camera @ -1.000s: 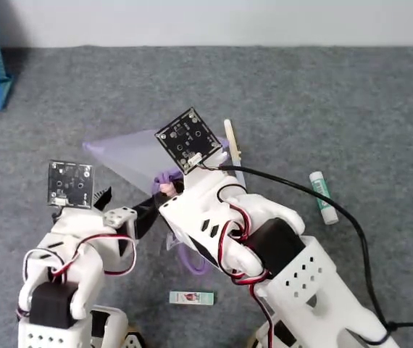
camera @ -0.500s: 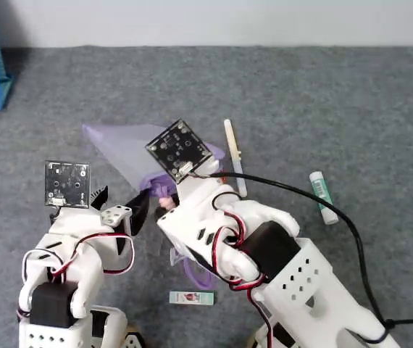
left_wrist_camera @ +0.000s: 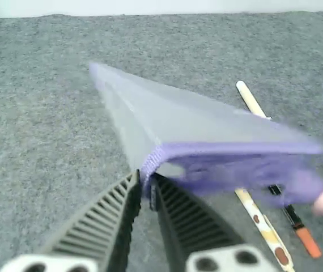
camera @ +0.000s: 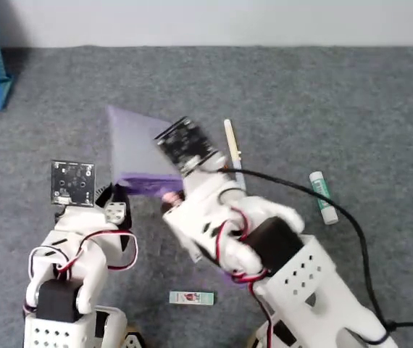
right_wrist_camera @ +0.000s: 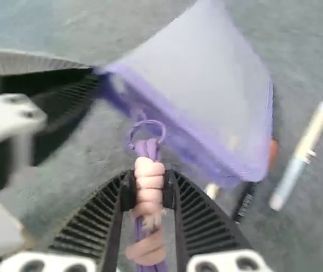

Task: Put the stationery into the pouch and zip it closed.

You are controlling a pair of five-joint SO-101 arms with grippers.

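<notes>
While the left tool (left_wrist_camera: 144, 182) pinches the pouch (left_wrist_camera: 207, 127) by its purple zip edge, the right tool (right_wrist_camera: 148, 177) is clamped on the pink zip pull (right_wrist_camera: 148, 195). The pouch hangs between them above the surface (camera: 337, 101).

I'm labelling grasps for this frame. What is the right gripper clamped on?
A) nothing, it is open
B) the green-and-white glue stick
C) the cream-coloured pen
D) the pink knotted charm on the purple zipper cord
D: the right wrist view shows the right gripper closed on the pink knotted charm, whose purple cord leads to the translucent purple pouch.
</notes>
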